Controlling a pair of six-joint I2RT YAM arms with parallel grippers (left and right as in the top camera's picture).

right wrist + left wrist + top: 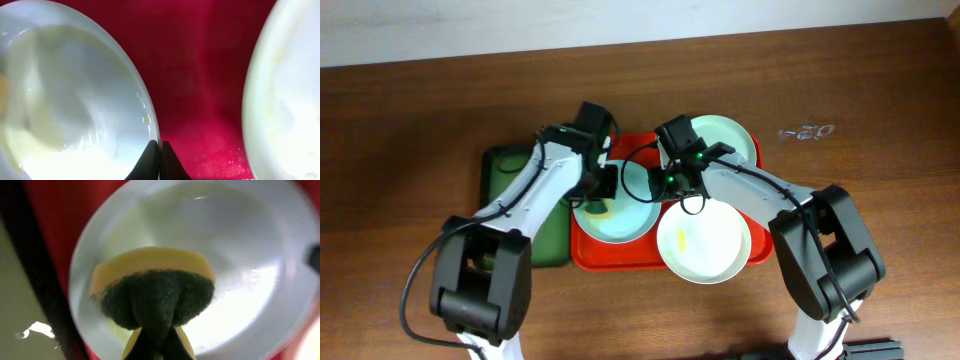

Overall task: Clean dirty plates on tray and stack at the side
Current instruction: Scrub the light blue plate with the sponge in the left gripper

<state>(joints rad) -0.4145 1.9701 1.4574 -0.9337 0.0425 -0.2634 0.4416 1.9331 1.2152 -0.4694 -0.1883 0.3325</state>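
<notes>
The red-orange tray (588, 255) holds three pale plates. The left plate (630, 215) lies under both grippers. A second plate (732, 140) sits at the back right. A third plate (705, 245) with a yellow smear sits at the front right, overhanging the rim. My left gripper (603, 185) is shut on a yellow-and-green sponge (155, 290) pressed onto the left plate (240, 255). My right gripper (658, 182) is shut on that plate's right rim (75, 100); its jaws (160, 150) pinch the edge. Another plate (290, 100) shows at the right of that view.
A dark green tray (515, 170) lies just left of the red tray, under my left arm. Bare red tray floor (200, 75) shows between the two plates. Brown table surrounds the trays, with a small scribbled mark (806, 131) at the back right.
</notes>
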